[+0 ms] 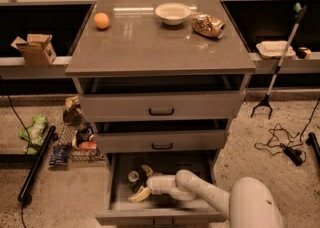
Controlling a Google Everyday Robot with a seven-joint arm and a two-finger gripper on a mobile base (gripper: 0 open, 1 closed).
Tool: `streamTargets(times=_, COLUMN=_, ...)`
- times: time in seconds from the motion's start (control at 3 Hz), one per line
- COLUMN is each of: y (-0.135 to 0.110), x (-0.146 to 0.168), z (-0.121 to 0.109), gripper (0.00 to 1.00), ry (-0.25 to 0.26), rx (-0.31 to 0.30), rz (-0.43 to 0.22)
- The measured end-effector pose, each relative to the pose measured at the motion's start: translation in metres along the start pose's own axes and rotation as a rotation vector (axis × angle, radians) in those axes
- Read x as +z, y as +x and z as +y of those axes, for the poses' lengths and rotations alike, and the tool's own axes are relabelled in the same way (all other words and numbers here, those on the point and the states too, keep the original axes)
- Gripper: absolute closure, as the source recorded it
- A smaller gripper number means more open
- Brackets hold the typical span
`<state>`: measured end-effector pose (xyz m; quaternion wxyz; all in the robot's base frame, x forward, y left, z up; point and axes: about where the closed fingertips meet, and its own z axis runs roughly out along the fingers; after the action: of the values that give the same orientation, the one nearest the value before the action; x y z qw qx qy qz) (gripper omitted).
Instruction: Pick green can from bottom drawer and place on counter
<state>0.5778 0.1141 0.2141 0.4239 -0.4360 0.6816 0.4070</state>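
Grey bottom drawer [150, 215] open, white arm [200, 193] inside.
Low in it the gripper [139, 183], fingers spread; green can [133, 176] upright just left of fingertips. Above, counter [150, 47] holds bowl [172, 13].

The counter [150, 47] fills the upper centre, carrying an orange ball [101, 20], a white bowl [173, 13] and a gold-brown packet [208, 25]. The gripper [142, 183] sits in the drawer [160, 216], lower centre, fingers spread.
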Motion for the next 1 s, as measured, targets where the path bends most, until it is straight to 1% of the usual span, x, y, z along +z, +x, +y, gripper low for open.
streamTargets(times=0.33, y=-0.001, x=0.015, z=0.0, gripper=0.0, ry=0.004, rx=-0.01, rz=-0.001)
streamTargets(times=1.0, y=0.003, x=0.03, z=-0.006, gripper=0.0, ry=0.041, rx=-0.03, rz=0.014)
